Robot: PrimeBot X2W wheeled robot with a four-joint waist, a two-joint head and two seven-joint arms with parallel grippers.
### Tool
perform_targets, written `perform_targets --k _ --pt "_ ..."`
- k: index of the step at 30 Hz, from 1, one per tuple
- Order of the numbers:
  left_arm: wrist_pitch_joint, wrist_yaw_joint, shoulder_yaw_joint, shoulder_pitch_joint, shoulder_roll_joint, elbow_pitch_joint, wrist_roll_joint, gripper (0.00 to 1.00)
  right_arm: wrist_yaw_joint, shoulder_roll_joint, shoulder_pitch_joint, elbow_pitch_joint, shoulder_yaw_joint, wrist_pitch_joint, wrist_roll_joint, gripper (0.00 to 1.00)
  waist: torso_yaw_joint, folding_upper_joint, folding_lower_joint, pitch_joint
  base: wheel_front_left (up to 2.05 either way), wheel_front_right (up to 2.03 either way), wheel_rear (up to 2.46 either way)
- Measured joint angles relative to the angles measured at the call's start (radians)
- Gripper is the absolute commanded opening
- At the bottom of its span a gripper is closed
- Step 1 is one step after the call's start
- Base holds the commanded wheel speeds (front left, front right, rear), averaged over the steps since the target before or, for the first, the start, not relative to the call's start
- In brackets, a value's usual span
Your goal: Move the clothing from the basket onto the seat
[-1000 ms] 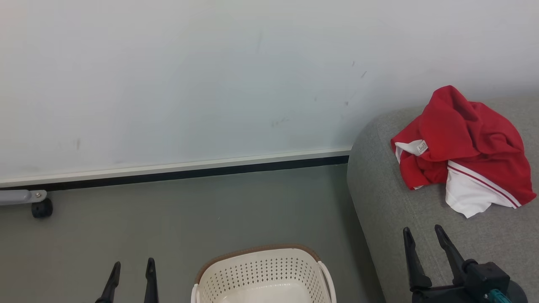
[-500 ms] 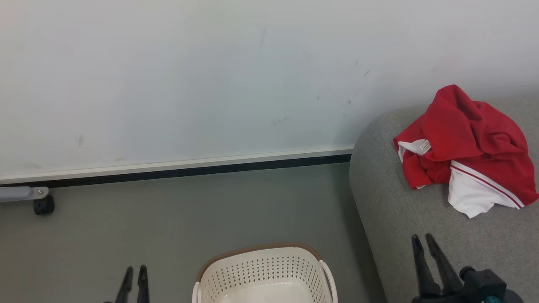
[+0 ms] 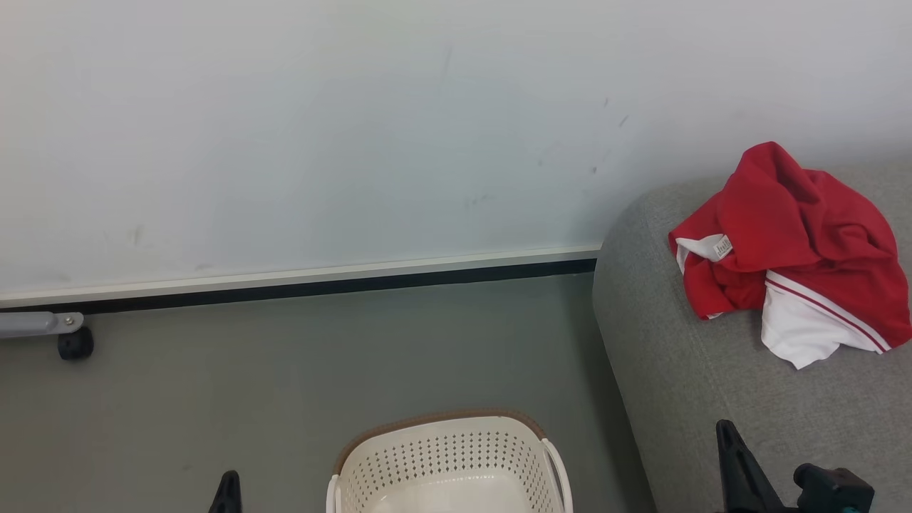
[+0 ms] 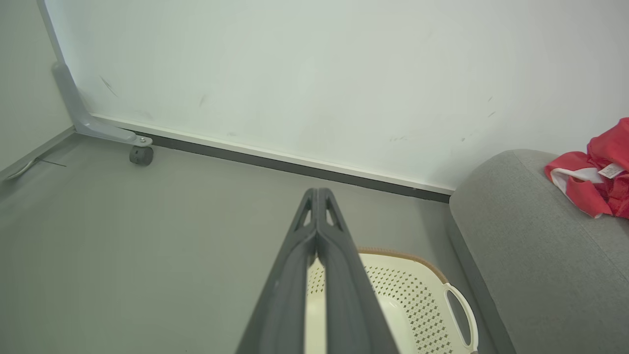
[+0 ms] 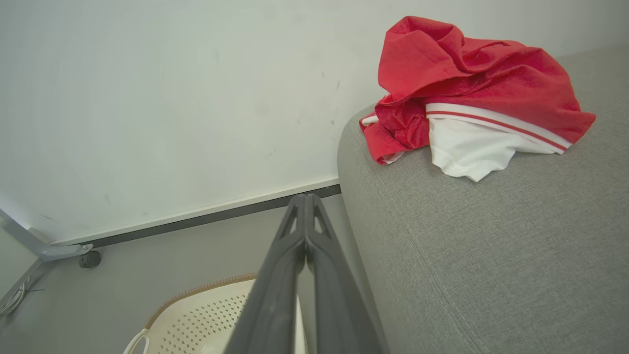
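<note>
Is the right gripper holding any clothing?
No: in the right wrist view the right gripper has its jaws shut on nothing, and the clothing lies apart on the seat.

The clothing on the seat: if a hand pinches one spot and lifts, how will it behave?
Likely floppy: the clothing lies crumpled in soft folds, so it should sag and drape. Probably light: it leaves no visible dent in the seat. Unlikely to slide freely on that woven fabric.

Pale white wall (image 3: 285,142), matte, with a few dark scuff marks (image 3: 476,201). A white skirting strip (image 3: 320,274) runs along its foot, a black line beneath. Smooth grey floor (image 3: 285,370). At left, a grey metal leg (image 3: 35,324) sits on a black caster (image 3: 75,343). Light even, shadows soft.
</note>
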Motion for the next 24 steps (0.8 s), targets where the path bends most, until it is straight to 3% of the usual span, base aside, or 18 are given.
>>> perform_targets --k 24 --pt "0.096 -0.062 0.067 -0.051 -0.026 0.023 -0.323 0.00 0.061 0.038 -0.027 0.026 -0.115 0.097 0.330 0.00 0.008 0.0000 0.0001 0.013 0.00 0.00 0.00"
